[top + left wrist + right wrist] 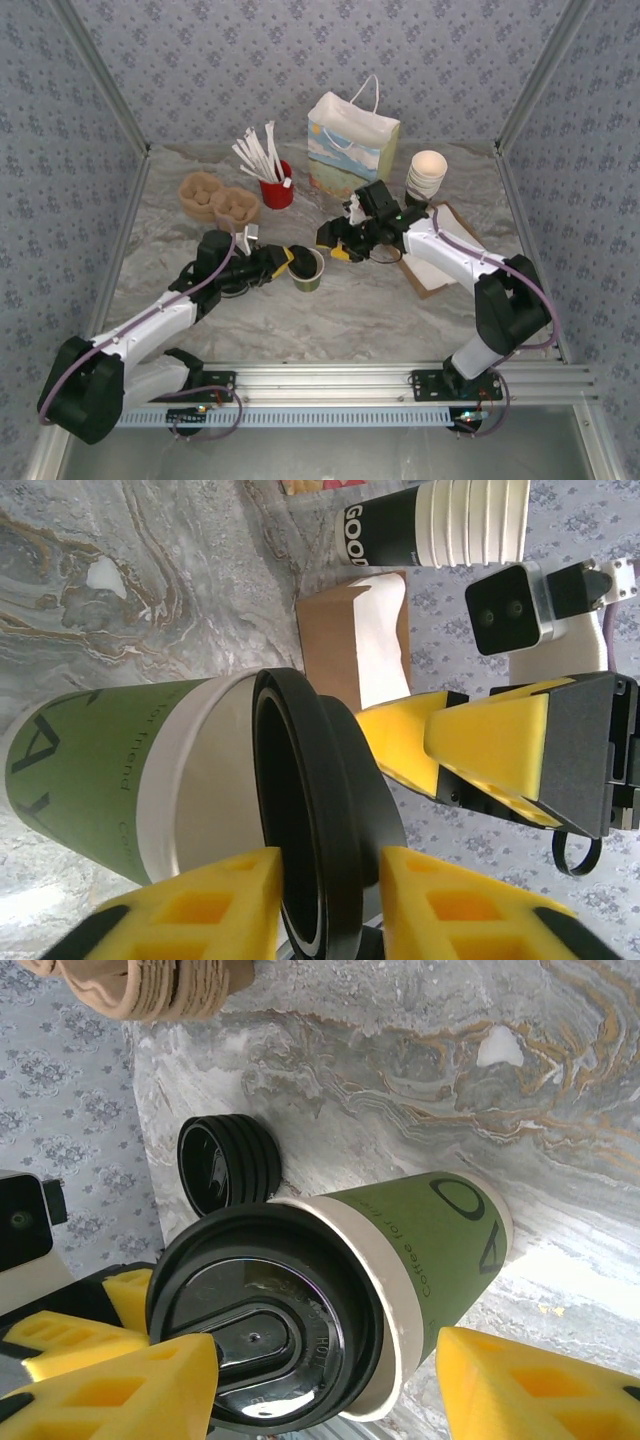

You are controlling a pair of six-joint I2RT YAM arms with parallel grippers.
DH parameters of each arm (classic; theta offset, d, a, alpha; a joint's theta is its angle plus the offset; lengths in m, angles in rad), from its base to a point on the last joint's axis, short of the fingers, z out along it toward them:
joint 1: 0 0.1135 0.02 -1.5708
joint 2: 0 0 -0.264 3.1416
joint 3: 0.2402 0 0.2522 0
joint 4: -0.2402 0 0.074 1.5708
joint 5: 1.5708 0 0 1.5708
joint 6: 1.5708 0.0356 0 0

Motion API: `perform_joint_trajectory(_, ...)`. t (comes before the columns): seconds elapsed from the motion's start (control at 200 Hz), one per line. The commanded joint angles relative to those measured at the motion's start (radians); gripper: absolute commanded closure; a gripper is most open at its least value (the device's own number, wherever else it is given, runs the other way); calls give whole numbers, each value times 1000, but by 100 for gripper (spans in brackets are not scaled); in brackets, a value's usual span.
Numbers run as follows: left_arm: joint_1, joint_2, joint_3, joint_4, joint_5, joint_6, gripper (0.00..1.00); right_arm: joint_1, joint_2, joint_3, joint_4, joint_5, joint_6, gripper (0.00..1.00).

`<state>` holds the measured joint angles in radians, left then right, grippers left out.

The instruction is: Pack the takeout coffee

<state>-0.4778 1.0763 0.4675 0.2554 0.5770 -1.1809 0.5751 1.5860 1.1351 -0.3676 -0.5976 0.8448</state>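
Observation:
The takeout coffee stands on the marble table between both arms, an olive-green cup with a black lid resting slightly tilted on its white rim. My left gripper is partly open around the lid's edge, one yellow pad on each side. In the top view the left gripper is just left of the cup. My right gripper is open, its fingers spread wide on either side of the cup and lid; from above, the right gripper hovers just right of the cup.
The gift bag stands at the back centre. Beside it is a stack of white paper cups. A red cup of utensils and brown cup carriers sit back left. A brown paper piece lies to the right. Spare black lids lie stacked near the cup.

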Motion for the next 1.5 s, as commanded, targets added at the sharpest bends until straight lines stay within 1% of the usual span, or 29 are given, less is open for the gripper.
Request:
perform_joint_trajectory(0.0,5,-4,6,-43,14,37,61,10,11,-14,34,-25,21,37)
perform_joint_trajectory(0.08,7,-3,6,-61,11,53,54,13,20,-20,51,-31,28,36)
perform_joint_trajectory(0.205,7,-9,16,-104,-3,78,51,23,29,-26,81,-36,39,36)
perform_joint_trajectory(0.8,7,17,7,-106,-19,98,50,43,54,-26,104,-30,51,36)
perform_joint_trajectory(1.174,7,40,-3,-86,-13,99,50,47,51,-31,92,-23,36,43)
perform_joint_trajectory(1.239,6,47,-4,-78,-8,96,49,49,50,-31,95,-27,32,43)
perform_joint_trajectory(1.344,8,55,-7,-73,-3,99,49,51,49,-30,96,-27,32,39)
perform_joint_trajectory(1.494,7,52,-4,-76,1,102,49,51,49,-29,94,-25,30,40)
